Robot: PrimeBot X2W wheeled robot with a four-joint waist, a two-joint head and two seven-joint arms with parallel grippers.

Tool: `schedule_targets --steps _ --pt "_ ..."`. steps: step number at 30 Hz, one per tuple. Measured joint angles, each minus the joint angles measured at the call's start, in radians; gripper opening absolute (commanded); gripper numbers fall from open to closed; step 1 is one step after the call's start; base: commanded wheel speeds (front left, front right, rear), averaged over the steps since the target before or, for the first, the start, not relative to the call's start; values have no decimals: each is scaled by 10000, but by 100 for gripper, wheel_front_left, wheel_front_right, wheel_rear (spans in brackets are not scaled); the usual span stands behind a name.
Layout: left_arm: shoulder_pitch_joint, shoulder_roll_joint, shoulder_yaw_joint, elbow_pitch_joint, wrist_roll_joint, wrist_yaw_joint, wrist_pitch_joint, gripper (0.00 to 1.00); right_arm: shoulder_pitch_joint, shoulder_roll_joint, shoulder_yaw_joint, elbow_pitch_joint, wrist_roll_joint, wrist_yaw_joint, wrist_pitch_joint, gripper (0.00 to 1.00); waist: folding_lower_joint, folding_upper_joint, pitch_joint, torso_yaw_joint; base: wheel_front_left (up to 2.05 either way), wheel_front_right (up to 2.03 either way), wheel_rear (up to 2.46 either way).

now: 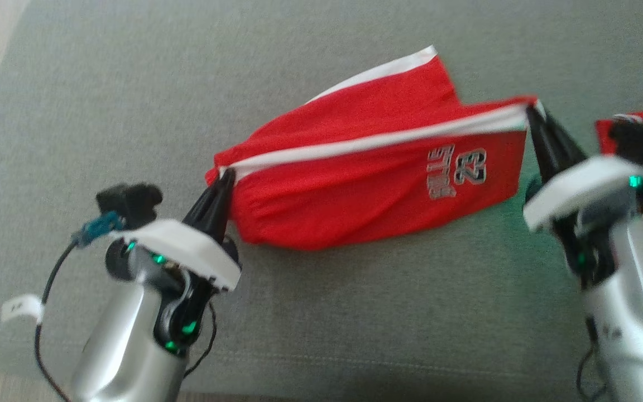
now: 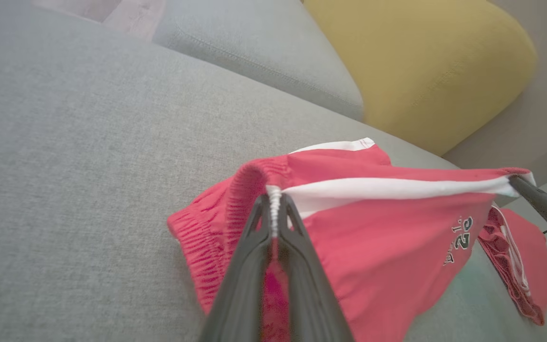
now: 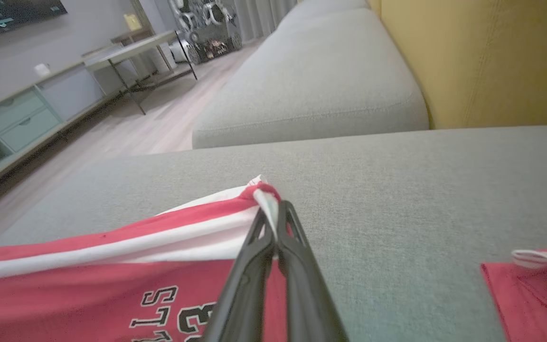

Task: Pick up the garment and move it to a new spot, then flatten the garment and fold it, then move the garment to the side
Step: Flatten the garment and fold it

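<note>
Silver forearms (image 1: pixel 112 346), white wrist plates (image 1: pixel 187 245), black tapered fingers (image 1: pixel 212 204), green lights (image 1: pixel 158 258), black cable (image 1: pixel 42 318).

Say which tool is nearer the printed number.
Right. The right tool pinches the hem corner beside the number; the left tool pinches the waistband at the far end.

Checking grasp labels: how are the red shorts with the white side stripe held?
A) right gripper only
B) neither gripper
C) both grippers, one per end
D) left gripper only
C: the left gripper is shut on the waistband end and the right gripper on the hem end of the white-striped red shorts, stretched between them.
</note>
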Motion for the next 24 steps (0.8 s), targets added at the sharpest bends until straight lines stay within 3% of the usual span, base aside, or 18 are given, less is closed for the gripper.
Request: schedule_targets --steps 10,19,20,21,22,23,24 --pt "-2023 -510 -194 2090 -483 -385 -303 0 -3730 -802 1699 3498 704 0 -658 0 0 0 1259 963 0 0 0" --pt "-3094 -721 -765 3582 -901 -729 -1066 0 -5472 -1164 2924 5453 1252 0 -1482 0 0 0 1969 1581 0 0 0" --pt "-3227 -729 -842 3724 -943 -736 -1093 20 -5579 -1164 3010 5653 1313 0 -1574 3 0 0 2024 1596 0 0 0" --pt "-3342 -732 -922 3845 -968 -738 -1166 40 -5657 -1160 3104 5843 1356 0 -1645 22 0 0 2065 1592 0 0 0" --pt "-3433 -731 -999 3952 -970 -738 -1202 69 -5715 -1162 3202 5998 1404 0 -1737 56 0 0 2092 1573 0 0 0" --pt "-3531 -740 -1116 4132 -970 -805 -1436 100 -5780 -1158 3342 6303 1499 0 -1881 100 0 0 2106 1516 0 0 0" --pt "-3551 -742 -1175 4207 -966 -811 -1522 100 -5781 -1158 3425 6403 1532 0 -1998 100 0 0 2103 1484 0 0 0"
